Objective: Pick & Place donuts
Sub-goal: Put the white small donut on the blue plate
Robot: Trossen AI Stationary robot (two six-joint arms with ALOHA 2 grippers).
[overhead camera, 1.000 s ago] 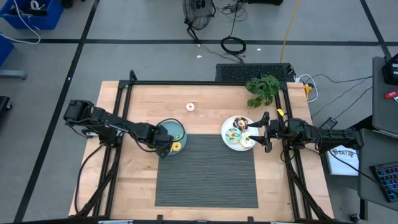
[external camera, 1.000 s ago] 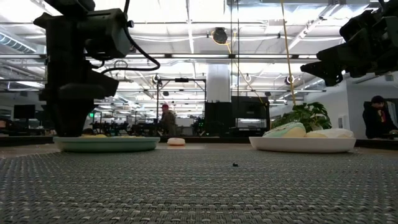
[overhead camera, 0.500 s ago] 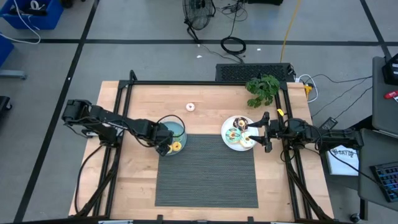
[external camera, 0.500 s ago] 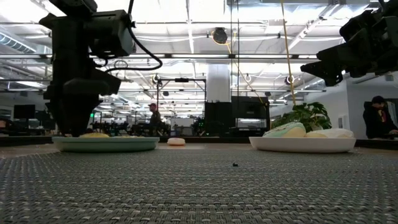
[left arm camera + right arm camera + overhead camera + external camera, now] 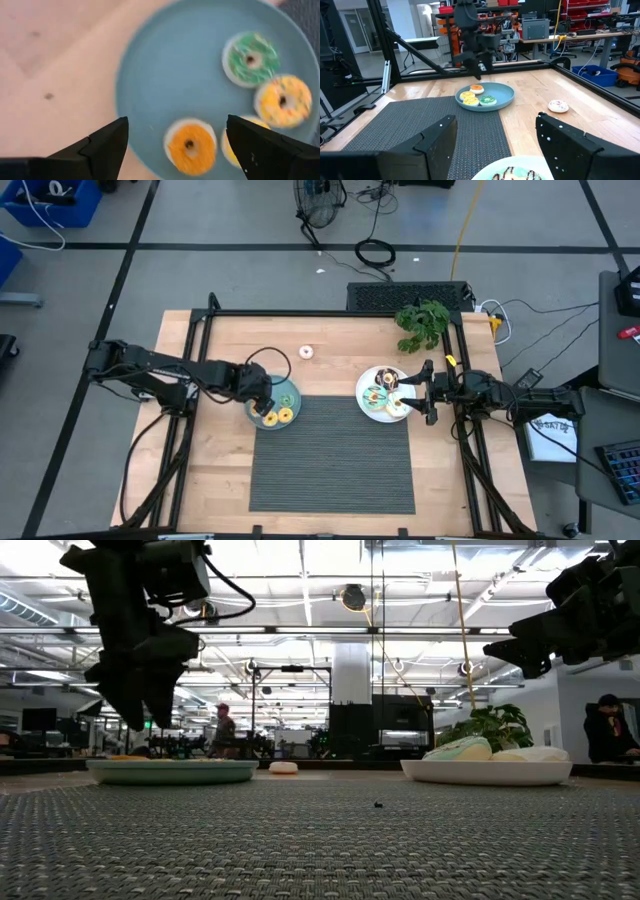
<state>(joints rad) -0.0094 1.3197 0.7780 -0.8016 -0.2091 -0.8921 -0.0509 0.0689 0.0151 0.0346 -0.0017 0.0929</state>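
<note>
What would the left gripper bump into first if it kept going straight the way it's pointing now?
Most likely the orange donut on the teal plate. The left gripper hangs open above the plate, pointing down, and that donut lies between its fingers in its wrist view. Depth is hard to judge.

Teal plate [image 5: 262, 409] & white plate [image 5: 368, 406] flank grey mat [image 5: 332, 460]; plant [image 5: 424, 323] behind.

The wooden table [image 5: 330, 340] stands on a grey floor [image 5: 230, 220] marked with dark lines, with a potted plant [image 5: 423, 323] at its far right corner, a blue bin [image 5: 596, 75] beyond, and bright ceiling lights [image 5: 300, 580] overhead.
</note>
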